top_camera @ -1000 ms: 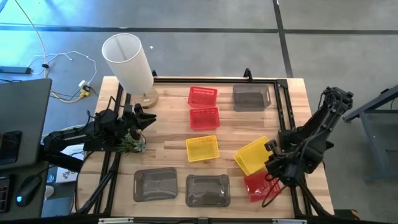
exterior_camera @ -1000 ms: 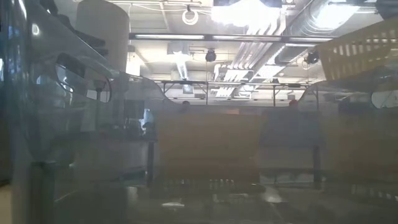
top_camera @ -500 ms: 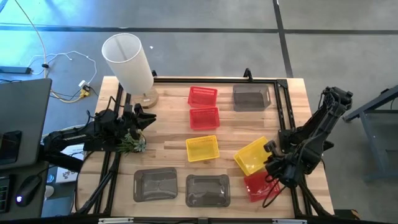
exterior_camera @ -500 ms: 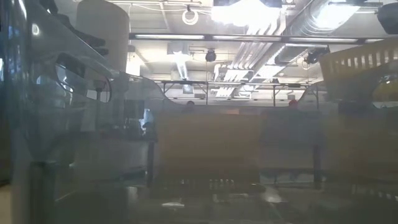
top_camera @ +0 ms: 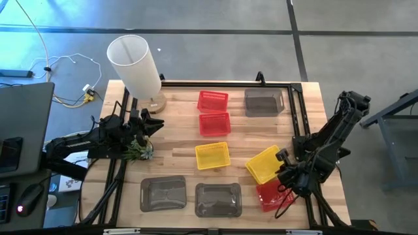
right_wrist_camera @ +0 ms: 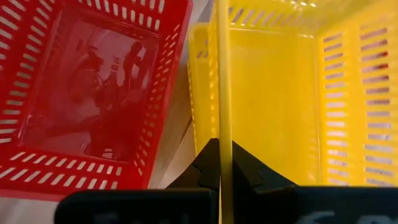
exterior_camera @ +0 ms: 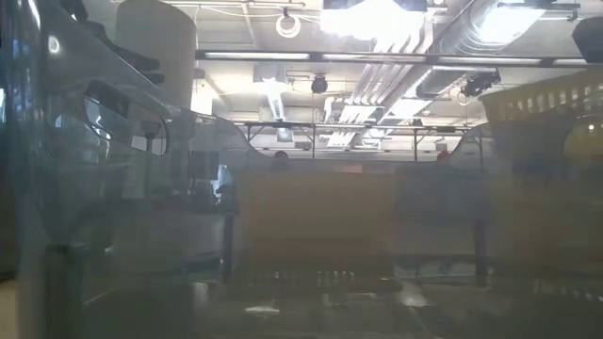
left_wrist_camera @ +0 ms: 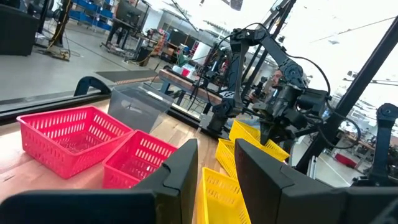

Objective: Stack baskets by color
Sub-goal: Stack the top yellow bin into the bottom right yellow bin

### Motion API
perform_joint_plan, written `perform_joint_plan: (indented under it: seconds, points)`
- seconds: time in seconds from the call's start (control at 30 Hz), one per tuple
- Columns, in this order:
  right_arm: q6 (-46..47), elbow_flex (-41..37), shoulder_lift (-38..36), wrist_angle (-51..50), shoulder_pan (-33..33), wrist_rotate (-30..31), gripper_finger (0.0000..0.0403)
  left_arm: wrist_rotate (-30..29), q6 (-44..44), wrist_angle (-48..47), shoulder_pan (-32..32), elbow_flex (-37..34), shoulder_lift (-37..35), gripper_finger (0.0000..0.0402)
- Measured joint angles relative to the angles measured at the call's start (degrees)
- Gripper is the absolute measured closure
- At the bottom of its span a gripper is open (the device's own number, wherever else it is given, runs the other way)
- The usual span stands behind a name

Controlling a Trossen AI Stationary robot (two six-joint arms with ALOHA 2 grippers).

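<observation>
We hold a yellow basket [top_camera: 264,163] by its wall in the right gripper [top_camera: 285,171], jaws clamped on it, tilted above a second yellow one and beside the red basket [top_camera: 269,196]. Risk: the thin wall slips, dropping it askew. Left gripper [top_camera: 147,124] idles, jaws apart.

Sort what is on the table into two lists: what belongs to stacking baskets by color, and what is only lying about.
Belongs to the job:
- red baskets
- yellow basket lying flat
- tilted yellow basket, its rim pinched by the right gripper
- grey baskets

Only lying about:
- white lamp shade on its wooden base
- left gripper, waiting at the table's left
</observation>
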Motion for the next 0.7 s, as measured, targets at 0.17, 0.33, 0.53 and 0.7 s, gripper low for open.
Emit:
perform_joint_plan:
  seconds: [0.17, 0.33, 0.53, 0.7]
  points:
    - [0.93, -0.1, 0.0, -0.06, -0.3, 0.83, 0.0403, 0.0, 0.0, 0.0, -0.02, 0.02, 0.0, 0.0307]
    - [0.92, -0.1, 0.0, 0.36, -1.23, 0.49, 0.0403, 0.0, -0.06, -0.01, -0.01, 0.0, 0.0, 0.0307]
    - [0.84, -0.1, 0.0, 0.54, -2.22, 0.06, 0.0403, 0.17, -0.61, -0.01, -0.02, 0.0, 0.0, 0.0307]
    - [0.9, -0.1, 0.0, 0.55, -2.27, -0.3, 0.0403, 0.17, -0.61, -0.02, 0.0, 0.02, 0.0, 0.0307]
